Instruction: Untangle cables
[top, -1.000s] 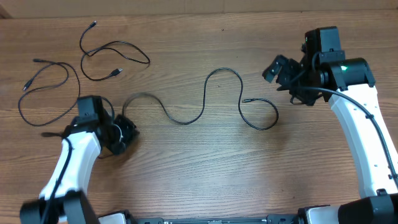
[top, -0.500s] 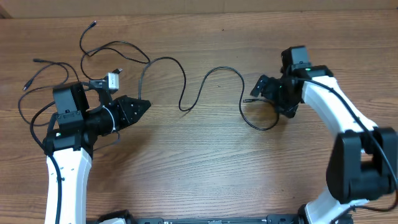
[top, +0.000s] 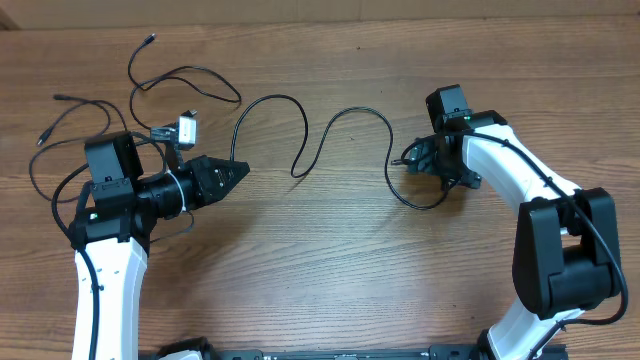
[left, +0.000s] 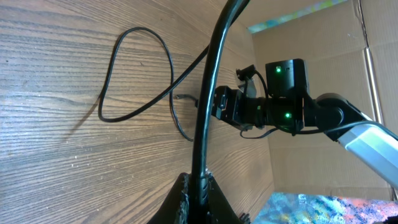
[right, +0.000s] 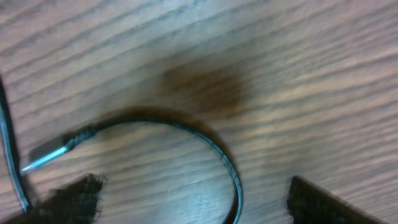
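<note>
across the middle of the table (top: 330, 290) the long cable (top: 360, 110) runs from the left gripper (top: 236, 168), jaws pinched on it, to its silver-tipped plug (right: 45, 157) beneath the right gripper (top: 415, 160), jaws wide, straddling the end loop. closing squarely just behind the plug looks best. three cables: this one, a looped cable (top: 205, 72) and a third cable (top: 90, 102) far left; two grippers.
</note>
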